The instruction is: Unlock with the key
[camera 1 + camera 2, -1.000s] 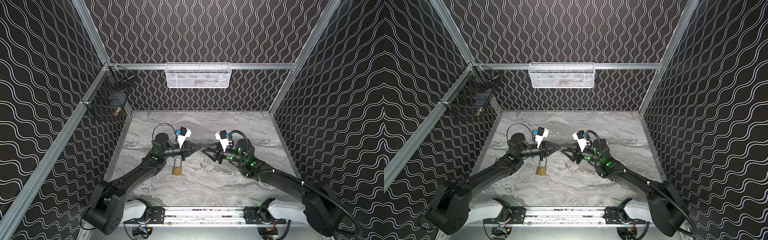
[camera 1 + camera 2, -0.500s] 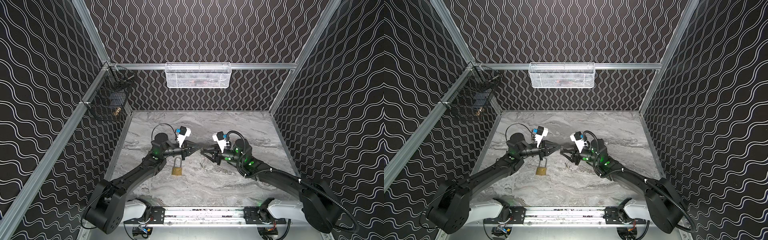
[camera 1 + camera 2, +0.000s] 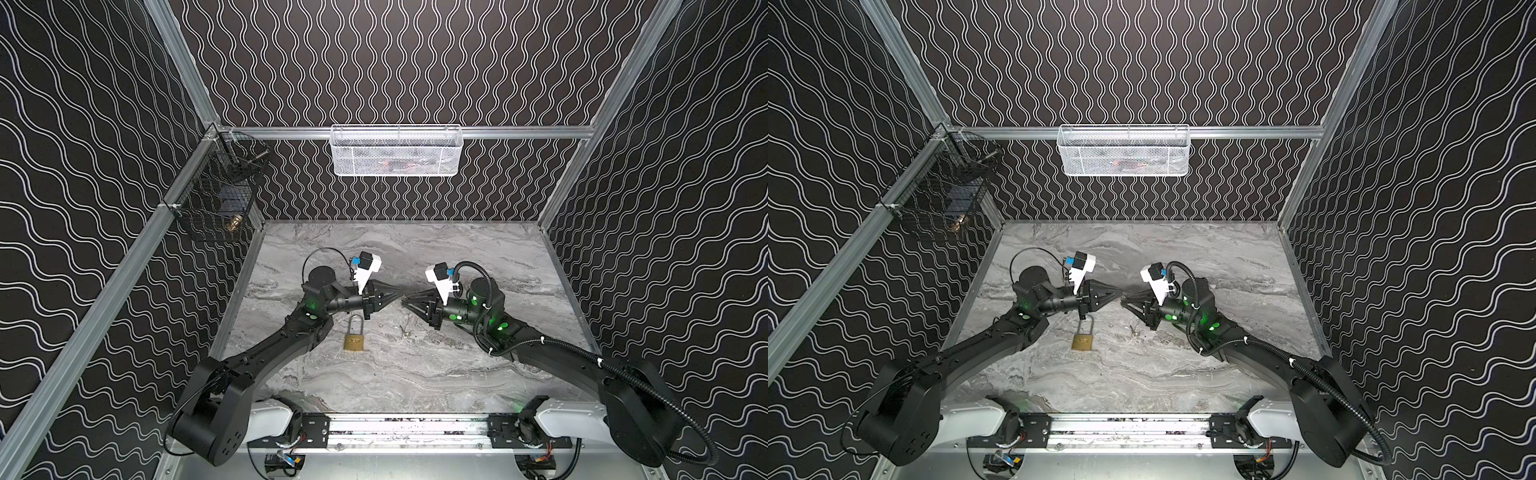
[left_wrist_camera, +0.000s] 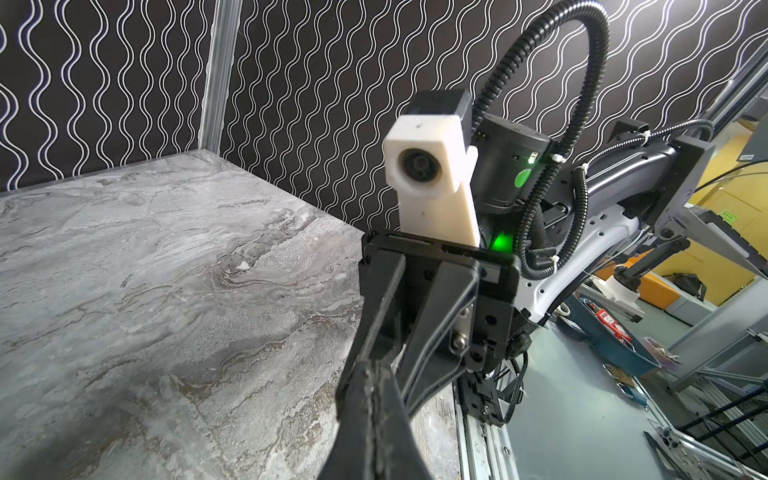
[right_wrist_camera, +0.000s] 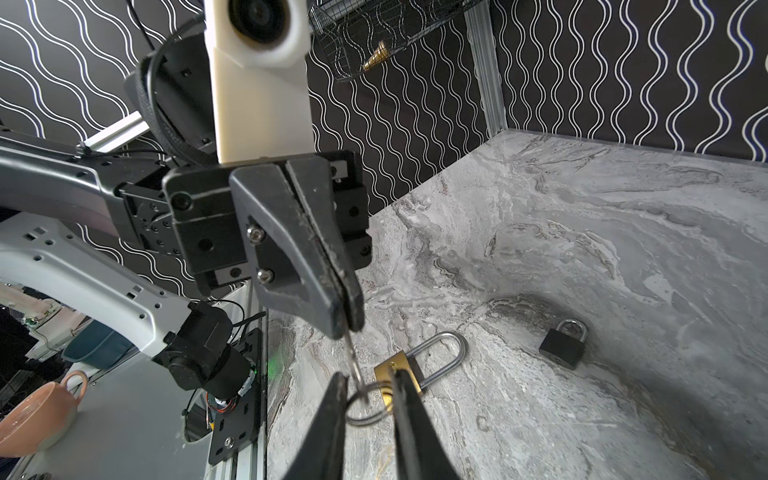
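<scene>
Clamping flat together, the fingers (image 5: 307,257) of the left gripper (image 5: 347,323) hold the key (image 5: 352,357), a thin metal strip seen edge-on that sticks out past their tips, with its ring (image 5: 368,409) hanging at the free end. The right gripper (image 5: 370,374) has its fingers (image 5: 332,432) apart on either side of that ring and close against it; whether they pinch it yet I cannot tell. I judge the key light, stiff and smooth, and apt to swivel in a narrow pinch. The hold therefore belongs on its flat faces near the ring end, not on the loose ring, which would let it dangle. Its long axis runs left to right in mid-air between the two gripper tips, ring end to the right; which end is the blade is hidden. Near it on the marble table (image 3: 415,374) lies the brass padlock (image 3: 354,341), dense and likely to slide, its shackle pointing far. A black padlock (image 5: 561,347) shows in the right wrist view only.
</scene>
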You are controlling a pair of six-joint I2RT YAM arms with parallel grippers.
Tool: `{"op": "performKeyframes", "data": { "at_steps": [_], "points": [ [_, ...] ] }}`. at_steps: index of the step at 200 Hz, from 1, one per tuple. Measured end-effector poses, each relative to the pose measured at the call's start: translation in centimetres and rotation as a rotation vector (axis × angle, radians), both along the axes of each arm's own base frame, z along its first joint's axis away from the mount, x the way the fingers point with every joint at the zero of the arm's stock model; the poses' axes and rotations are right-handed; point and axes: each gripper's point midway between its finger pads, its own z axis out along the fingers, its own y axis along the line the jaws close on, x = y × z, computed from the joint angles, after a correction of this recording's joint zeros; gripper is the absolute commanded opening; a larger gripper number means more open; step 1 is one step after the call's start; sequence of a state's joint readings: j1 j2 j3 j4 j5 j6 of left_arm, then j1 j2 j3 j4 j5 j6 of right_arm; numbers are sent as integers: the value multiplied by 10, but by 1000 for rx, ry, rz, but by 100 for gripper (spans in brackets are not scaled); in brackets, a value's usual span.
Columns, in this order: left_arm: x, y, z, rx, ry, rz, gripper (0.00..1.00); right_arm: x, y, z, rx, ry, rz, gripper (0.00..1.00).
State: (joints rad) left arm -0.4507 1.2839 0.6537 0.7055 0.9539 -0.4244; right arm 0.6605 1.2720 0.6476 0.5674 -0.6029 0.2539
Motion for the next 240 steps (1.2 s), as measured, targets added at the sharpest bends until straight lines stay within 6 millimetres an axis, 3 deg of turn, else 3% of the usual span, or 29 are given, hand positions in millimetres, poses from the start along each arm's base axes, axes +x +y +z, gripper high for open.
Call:
{"op": "performKeyframes", "data": {
  "at_steps": [55,76,128,145,167,212,240],
  "points": [
    [0,0,1,-8,6,-3,0,-1,1,1,3,-2,4,9],
    [0,0,1,-8,6,-1,0,-1,1,1,5,7,3,0],
    [2,-1,0,-17,-2,-7,0,0,0,1,8,14,-2,0],
    [2,-2,-1,-23,6,-11,36,0,0,1,8,14,-3,0],
    [1,-3,-3,-21,18,-17,97,-3,0,5,21,0,13,0],
    [19,9,-8,36,25,143,99,-6,-6,-3,17,2,-3,0],
    [38,26,-11,72,14,322,99,12,-23,-21,-20,38,-103,0]
  ]
}}
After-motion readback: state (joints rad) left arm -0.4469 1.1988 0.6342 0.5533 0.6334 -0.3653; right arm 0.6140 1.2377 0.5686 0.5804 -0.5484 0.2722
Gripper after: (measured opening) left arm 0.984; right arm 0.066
